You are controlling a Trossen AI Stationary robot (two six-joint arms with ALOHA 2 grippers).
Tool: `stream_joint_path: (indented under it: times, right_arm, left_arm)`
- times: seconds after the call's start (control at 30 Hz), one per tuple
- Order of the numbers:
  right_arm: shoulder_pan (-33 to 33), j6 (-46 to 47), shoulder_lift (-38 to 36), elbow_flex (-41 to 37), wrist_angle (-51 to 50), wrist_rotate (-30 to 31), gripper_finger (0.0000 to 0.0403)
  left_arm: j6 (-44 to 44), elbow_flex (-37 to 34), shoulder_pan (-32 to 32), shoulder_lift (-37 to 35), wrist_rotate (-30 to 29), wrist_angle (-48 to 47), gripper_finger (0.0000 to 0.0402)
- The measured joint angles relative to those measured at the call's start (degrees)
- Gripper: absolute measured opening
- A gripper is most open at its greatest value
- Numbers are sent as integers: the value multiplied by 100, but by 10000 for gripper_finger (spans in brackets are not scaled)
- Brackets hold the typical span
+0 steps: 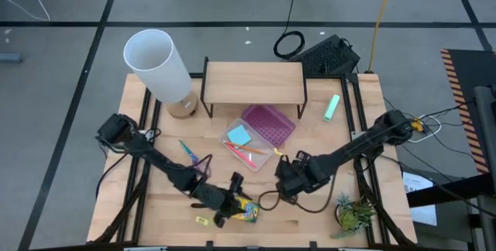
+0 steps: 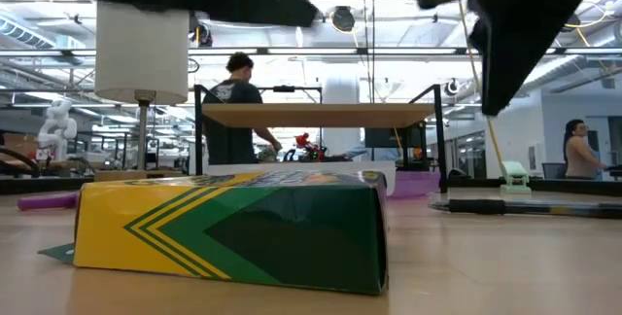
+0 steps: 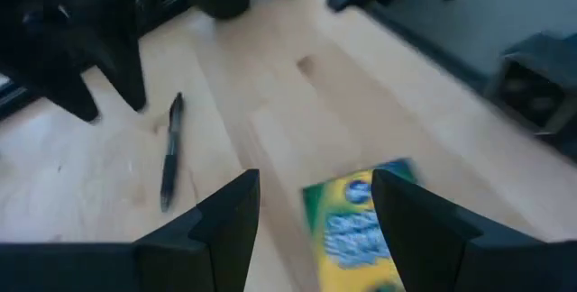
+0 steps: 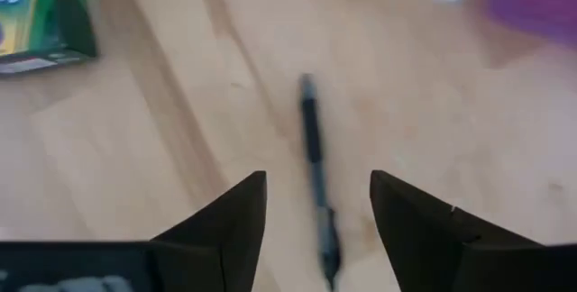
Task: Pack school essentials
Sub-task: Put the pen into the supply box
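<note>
Hovering over the crayon box (image 1: 246, 211), left gripper (image 3: 315, 204) spread wide, right gripper (image 4: 318, 204) released above a black pen (image 4: 315, 161) near that box, desk (image 1: 325, 139) beneath

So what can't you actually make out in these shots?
- Crayon box: lettering blurred in the left wrist view; partly covered by the left gripper from above.
- Black pen: its tip is blurred in the right wrist view.
- Clear case: contents out of frame in the right wrist view.
</note>
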Motion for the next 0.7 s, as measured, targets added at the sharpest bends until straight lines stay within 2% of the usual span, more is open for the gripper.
stream_joint_path:
  times: [0.13, 0.23, 0.33, 0.4, 0.47, 0.6, 0.7]
  right_arm:
    - [76, 12, -169, 0, -298, 873, 185]
    - [8, -55, -259, -2, -258, 1751, 183]
    - [-124, -178, -296, -1, -204, 2547, 183]
    - [-223, -271, -347, -4, -218, 2827, 183]
    - [-295, -438, -434, -9, -578, 2944, 183]
    - [-406, -28, -749, -344, -1069, 3330, 183]
    - [-523, 41, -1306, -782, -1187, 3796, 183]
  left_arm:
    - [26, 297, 577, 609, 348, 537, 218]
    - [3, 871, 998, 1110, 696, 527, 218]
    - [17, 1577, 1312, 1653, 966, 84, 218]
    - [67, 2039, 1469, 1971, 1059, -375, 218]
    - [125, 2274, 1591, 2181, 1074, -418, 218]
    - [136, 2435, 1858, 2281, 1120, -489, 218]
    - [97, 2496, 2041, 2281, 1167, -572, 218]
